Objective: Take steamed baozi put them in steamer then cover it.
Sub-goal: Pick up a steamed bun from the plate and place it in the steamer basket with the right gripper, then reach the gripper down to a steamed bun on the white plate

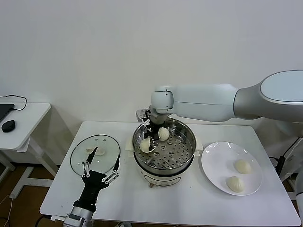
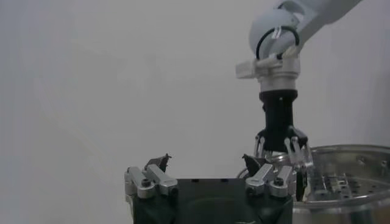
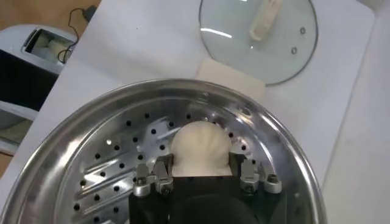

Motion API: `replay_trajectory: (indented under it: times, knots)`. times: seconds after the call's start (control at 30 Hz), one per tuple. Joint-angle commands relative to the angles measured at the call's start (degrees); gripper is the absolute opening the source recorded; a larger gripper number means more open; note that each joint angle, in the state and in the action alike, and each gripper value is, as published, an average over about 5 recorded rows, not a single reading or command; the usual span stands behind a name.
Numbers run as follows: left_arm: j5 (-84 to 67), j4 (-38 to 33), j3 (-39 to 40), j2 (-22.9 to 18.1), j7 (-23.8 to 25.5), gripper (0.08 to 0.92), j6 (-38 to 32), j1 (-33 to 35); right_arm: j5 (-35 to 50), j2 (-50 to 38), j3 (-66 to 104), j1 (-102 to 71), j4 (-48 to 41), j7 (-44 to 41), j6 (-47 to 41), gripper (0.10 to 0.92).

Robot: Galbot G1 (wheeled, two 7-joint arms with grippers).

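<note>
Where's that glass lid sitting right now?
In the head view, the glass lid lies flat on the white table, left of the steamer, with the left gripper at its near edge.

My right gripper [image 1: 152, 140] and two baozi [image 1: 163, 134] crowd the steamer's [image 1: 187, 137] left; its right half stays open.

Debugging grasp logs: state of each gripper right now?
Left gripper: open, empty, hovering by the glass cover.
Right gripper: inside the steamer, fingers around a baozi; looks gripped.
</note>
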Motion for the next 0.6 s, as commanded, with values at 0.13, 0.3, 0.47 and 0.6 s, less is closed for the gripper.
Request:
replay_trajectory:
  times: [0.13, 0.3, 0.47, 0.6]
  knots:
    - [0.0, 0.1, -0.4, 0.0, -0.1, 0.823, -0.1, 0.1, -0.9, 0.4, 0.7, -1.6, 0.1, -0.3, -0.5, 0.713]
    - [-0.1, 0.1, -0.5, -0.1, -0.1, 0.823, -0.1, 0.1, -3.9, -4.2, 2.3, 1.4, 3.2, -2.9, -0.1, 0.812]
    - [0.0, 0.1, -0.4, 0.0, -0.2, 0.823, 0.0, -0.1, -7.6, -13.5, 3.0, 6.6, 7.9, -7.6, 1.1, 0.822]
    - [0.0, -0.1, 0.0, 0.0, -0.2, 0.823, 0.2, -0.3, -10.7, -23.5, 2.5, 11.5, 11.0, -11.5, 2.9, 0.823]
